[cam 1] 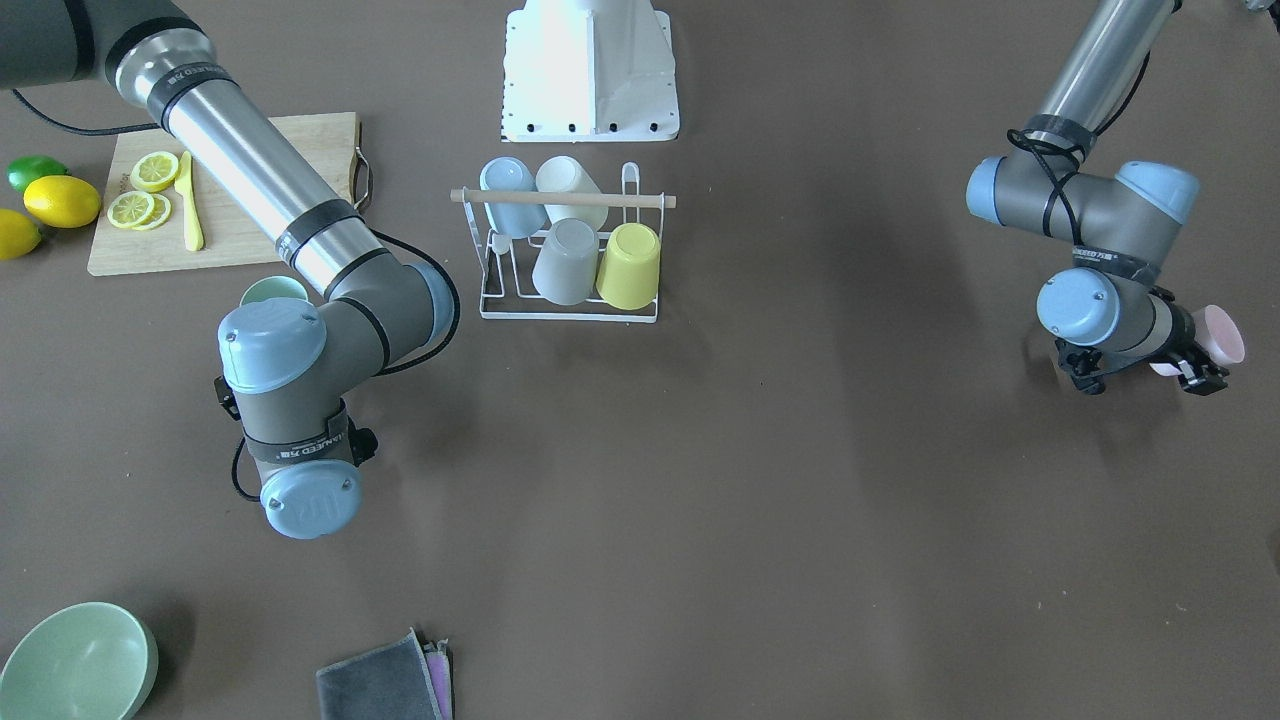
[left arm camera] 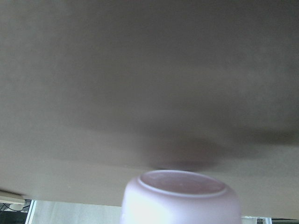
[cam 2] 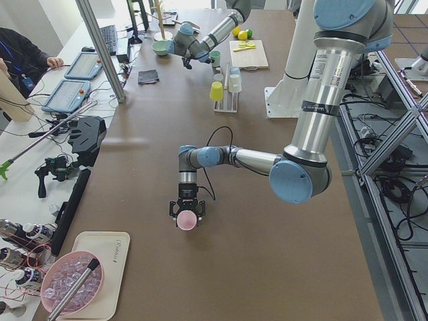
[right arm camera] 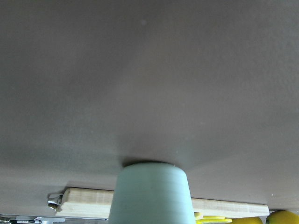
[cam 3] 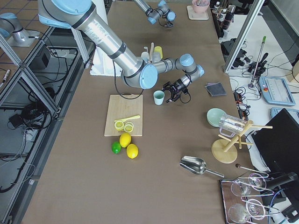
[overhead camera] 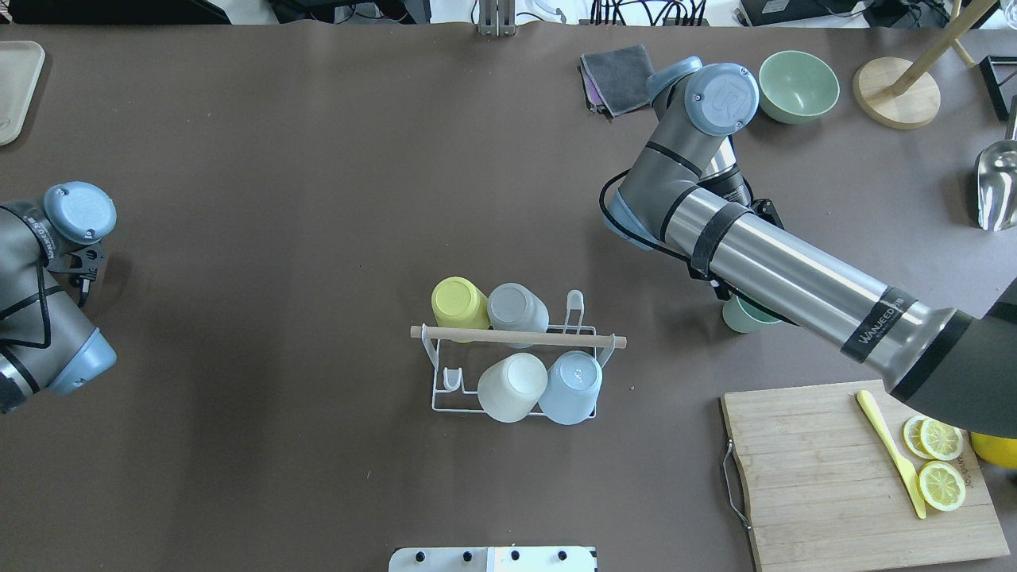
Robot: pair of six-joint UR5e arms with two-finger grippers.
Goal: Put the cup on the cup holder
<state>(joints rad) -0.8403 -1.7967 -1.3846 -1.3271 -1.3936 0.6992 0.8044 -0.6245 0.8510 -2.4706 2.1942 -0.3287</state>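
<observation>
At the left, the left arm was folded tight with its wrist turned down, and the left gripper was starting to close around a smooth, matte pink cup on its side, well apart from the cup holder. The overhead view hid that cup under the wrist; the front view showed it plainly. In the middle the holder stood on the brown table — thin white wire under a round wooden rod, carrying four tilted, mouth-down cups: yellow, grey, cream and pale blue. To the right, the right arm stretched long, elbow bent, over a mint cup standing upright near the holder. Only the right-side view showed the right gripper just beside that cup — its jaws were wide apart.
</observation>
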